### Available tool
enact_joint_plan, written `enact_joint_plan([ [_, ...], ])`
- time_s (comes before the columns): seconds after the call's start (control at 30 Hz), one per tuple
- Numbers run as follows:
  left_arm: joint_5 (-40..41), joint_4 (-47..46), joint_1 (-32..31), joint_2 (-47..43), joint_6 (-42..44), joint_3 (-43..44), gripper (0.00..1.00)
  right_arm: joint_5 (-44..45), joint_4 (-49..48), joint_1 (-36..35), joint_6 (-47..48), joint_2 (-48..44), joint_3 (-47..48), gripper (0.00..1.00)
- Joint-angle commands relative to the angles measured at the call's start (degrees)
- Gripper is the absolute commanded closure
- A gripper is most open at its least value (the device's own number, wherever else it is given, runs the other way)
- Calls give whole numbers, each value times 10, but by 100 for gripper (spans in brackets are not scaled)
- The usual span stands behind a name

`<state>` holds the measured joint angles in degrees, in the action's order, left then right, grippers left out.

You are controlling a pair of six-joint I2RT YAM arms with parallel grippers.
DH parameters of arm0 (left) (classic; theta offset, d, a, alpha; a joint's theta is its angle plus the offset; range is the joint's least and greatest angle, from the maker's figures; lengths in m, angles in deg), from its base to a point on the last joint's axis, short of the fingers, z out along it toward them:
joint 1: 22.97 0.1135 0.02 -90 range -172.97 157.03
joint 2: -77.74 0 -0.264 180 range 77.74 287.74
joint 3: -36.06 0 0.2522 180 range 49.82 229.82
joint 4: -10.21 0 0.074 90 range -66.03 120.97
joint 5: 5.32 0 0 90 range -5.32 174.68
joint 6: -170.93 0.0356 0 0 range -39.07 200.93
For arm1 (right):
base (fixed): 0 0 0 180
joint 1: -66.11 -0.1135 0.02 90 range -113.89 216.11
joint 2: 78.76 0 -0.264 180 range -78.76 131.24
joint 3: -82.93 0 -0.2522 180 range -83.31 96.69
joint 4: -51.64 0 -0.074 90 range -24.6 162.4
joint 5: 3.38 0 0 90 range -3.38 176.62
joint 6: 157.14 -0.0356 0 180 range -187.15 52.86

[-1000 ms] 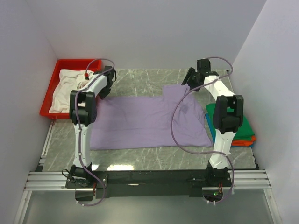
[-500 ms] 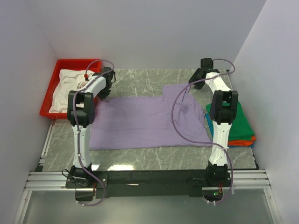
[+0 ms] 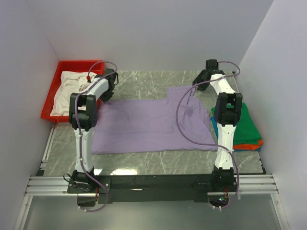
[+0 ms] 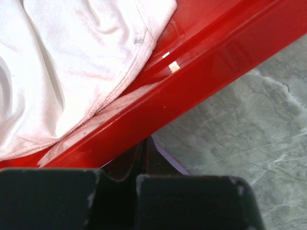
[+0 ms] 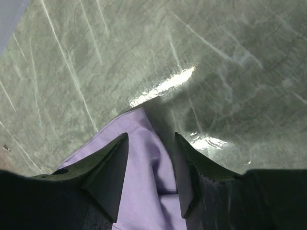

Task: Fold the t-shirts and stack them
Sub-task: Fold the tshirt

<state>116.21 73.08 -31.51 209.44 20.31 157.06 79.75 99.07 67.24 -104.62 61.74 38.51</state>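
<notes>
The large lavender t-shirt (image 3: 153,122) lies spread flat on the marble table. My left gripper (image 3: 106,97) is at its far left corner, right beside the red tray. In the left wrist view its jaws (image 4: 144,143) are pressed together, with a sliver of lavender cloth (image 4: 169,161) coming out from them. My right gripper (image 3: 197,83) is at the shirt's far right corner. In the right wrist view it is open (image 5: 151,136), with the lavender corner (image 5: 148,191) between its fingers. A white t-shirt (image 3: 67,88) lies in the tray and also shows in the left wrist view (image 4: 72,62).
The red tray (image 3: 72,63) stands at the far left; its wall (image 4: 216,52) is directly ahead of the left fingers. A stack of folded shirts, green (image 3: 245,125) over orange (image 3: 250,145) and blue (image 3: 215,130), sits at the right edge. White walls enclose the table.
The right arm has swung its elbow a little to the left and back, and its gripper has settled at the shirt's far right corner. The left arm and the shirt have hardly moved.
</notes>
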Motion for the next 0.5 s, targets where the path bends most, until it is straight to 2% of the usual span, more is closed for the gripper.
enact_joint_plan([
  [0.0, -7, -8, 5, -27, 8, -4, 99, -13, -11, 1, -9, 14, 26, 50],
  [0.33, -11, -13, 5, -24, 9, -5, 99, -24, 5, -2, -15, 35, 48, 58],
  [0.43, -12, -14, 6, -22, 9, -5, 99, -25, 6, -2, -15, 38, 54, 65],
  [0.47, -13, -15, 5, -23, 9, -5, 99, -29, 6, -2, -16, 40, 57, 71],
])
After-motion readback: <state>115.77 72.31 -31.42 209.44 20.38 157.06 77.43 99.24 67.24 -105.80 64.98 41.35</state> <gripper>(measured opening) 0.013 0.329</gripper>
